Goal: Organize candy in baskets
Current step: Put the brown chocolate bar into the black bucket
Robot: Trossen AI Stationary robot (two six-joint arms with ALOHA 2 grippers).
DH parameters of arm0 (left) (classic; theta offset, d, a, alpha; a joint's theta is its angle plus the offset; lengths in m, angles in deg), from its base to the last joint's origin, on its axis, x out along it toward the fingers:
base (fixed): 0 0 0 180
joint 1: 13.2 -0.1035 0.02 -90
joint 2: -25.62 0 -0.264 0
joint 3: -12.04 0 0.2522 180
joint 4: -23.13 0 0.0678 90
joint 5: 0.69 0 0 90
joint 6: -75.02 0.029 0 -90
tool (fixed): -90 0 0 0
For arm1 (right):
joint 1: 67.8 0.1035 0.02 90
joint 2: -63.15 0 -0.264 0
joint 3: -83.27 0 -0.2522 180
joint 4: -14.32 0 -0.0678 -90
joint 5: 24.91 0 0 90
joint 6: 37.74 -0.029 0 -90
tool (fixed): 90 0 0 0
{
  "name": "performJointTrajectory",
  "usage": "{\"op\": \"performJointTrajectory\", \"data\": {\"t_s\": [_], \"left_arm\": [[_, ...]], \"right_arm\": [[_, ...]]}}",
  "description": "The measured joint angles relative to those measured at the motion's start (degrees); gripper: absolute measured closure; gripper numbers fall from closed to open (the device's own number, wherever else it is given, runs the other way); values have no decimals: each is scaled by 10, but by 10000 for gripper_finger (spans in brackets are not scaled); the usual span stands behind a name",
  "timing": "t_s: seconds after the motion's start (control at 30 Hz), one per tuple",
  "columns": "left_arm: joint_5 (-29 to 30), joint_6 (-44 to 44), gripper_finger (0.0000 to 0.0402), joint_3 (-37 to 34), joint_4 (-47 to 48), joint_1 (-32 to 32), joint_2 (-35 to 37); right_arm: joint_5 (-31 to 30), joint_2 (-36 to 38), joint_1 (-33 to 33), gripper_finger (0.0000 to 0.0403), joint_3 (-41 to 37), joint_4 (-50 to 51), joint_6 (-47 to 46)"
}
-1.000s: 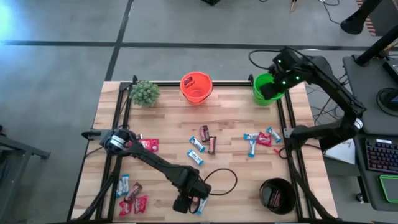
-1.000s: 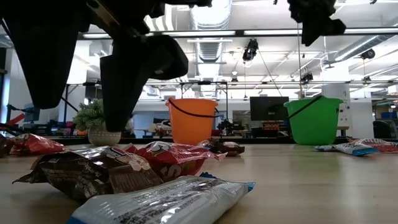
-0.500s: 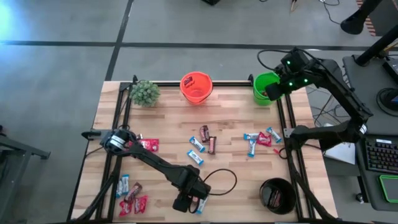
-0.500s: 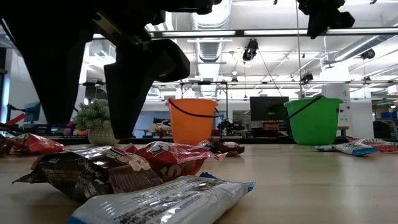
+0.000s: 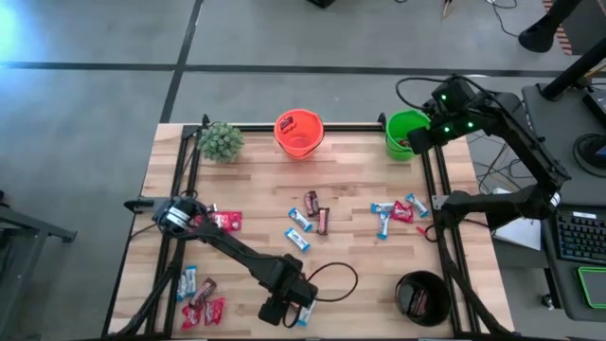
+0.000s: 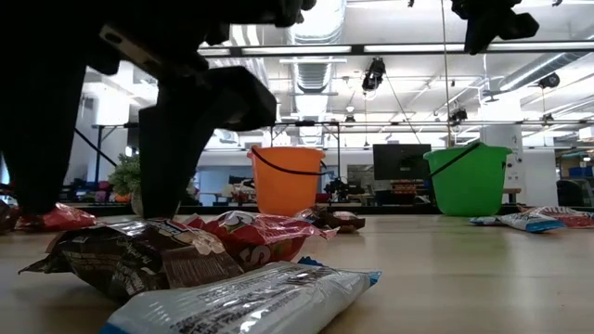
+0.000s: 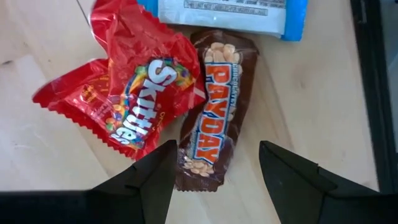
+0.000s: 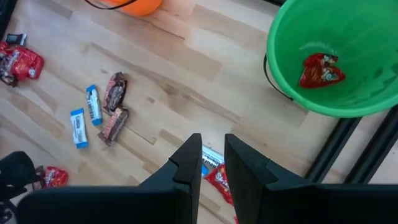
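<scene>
At the worktop's (image 5: pixel 360 256) near edge, the left gripper (image 7: pixel 214 163) is held open over a brown bar (image 7: pixel 209 118) touching a red pack (image 7: pixel 134 99). The bar alone should be straddled. The right gripper (image 8: pixel 210 163), nearly closed and empty, is parked beside the green basket (image 8: pixel 336 56), one red candy (image 8: pixel 321 70) inside.

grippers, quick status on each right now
left gripper: open, empty, over the brown candy bar.
right gripper: fingers nearly together, empty, beside the green basket.
</scene>
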Motion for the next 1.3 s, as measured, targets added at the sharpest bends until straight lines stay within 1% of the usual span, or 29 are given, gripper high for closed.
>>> {"op": "performJointTrajectory", "data": {"t_s": [0.57, 0.77, 0.93, 1.3], "left_arm": [[10, -19, 191, -23, -15, 0, 0], [10, -26, 191, -34, -48, -1, 0], [10, -44, 192, -49, -50, -1, 0], [10, -50, 222, -52, -50, -1, 2]], "right_arm": [[0, 5, 0, 344, 0, 0, -5], [1, 5, 0, 344, 0, 0, -5], [1, 5, 0, 344, 0, 0, -5], [11, 5, 0, 344, 0, -3, -5]]}}
